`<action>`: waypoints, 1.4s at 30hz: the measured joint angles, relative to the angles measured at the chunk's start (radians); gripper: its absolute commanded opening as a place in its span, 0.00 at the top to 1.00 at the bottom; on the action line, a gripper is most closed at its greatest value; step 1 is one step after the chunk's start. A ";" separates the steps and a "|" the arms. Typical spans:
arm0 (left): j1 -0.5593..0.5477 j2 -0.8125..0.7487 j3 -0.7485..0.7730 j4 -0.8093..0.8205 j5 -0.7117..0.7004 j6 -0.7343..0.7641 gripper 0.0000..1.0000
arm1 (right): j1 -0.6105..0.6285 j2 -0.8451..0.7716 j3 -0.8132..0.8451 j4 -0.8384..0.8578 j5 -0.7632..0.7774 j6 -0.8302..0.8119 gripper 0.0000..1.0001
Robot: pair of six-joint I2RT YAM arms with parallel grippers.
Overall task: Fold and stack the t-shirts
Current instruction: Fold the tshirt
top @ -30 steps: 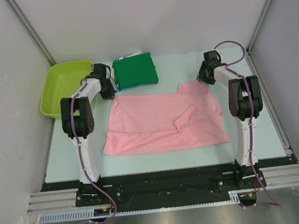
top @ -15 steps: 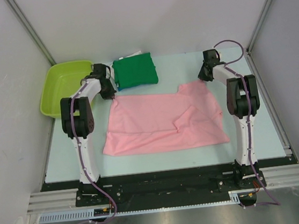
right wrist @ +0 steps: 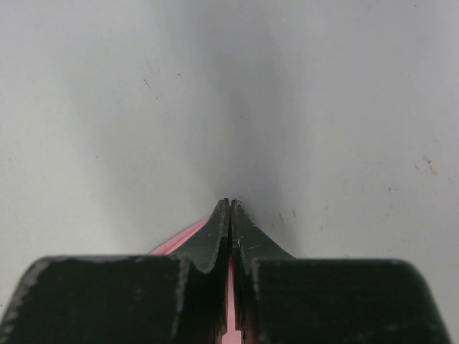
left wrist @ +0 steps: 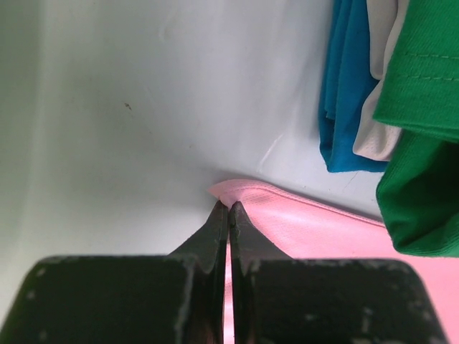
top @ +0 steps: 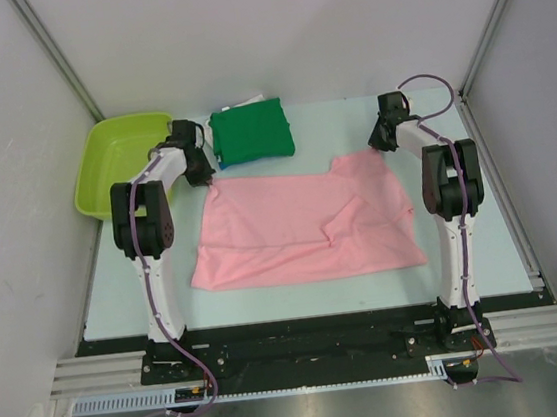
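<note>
A light pink t-shirt (top: 301, 226) lies spread across the middle of the table. My left gripper (top: 205, 180) is shut on its far left corner; the left wrist view shows that pink corner (left wrist: 247, 192) pinched at my left gripper (left wrist: 229, 206) tips. My right gripper (top: 377, 147) is shut on the shirt's far right corner, and pink cloth (right wrist: 179, 240) shows between and beside the right gripper (right wrist: 229, 203) jaws. A folded dark green t-shirt (top: 252, 134) tops a stack behind the pink one, with blue (left wrist: 344, 93) and white (left wrist: 376, 129) folded shirts under it.
A lime green plastic tub (top: 122, 161) stands at the far left of the table. White enclosure walls close in on three sides. The pale table surface (top: 483, 235) runs to the right of the pink shirt.
My right gripper has closed onto the pink shirt's far right corner. The left gripper stays shut on the far left corner; the shirt has barely shifted.
</note>
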 measured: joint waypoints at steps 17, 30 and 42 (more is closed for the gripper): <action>0.013 -0.166 -0.111 0.036 0.020 -0.032 1.00 | 0.003 -0.252 -0.177 0.027 0.021 -0.019 1.00; 0.014 -0.388 -0.357 0.117 0.054 -0.076 1.00 | 0.009 -0.603 -0.404 0.034 0.058 -0.023 1.00; 0.014 -0.710 -0.676 0.177 0.023 -0.124 1.00 | 0.013 -1.018 -0.707 -0.010 0.109 -0.021 1.00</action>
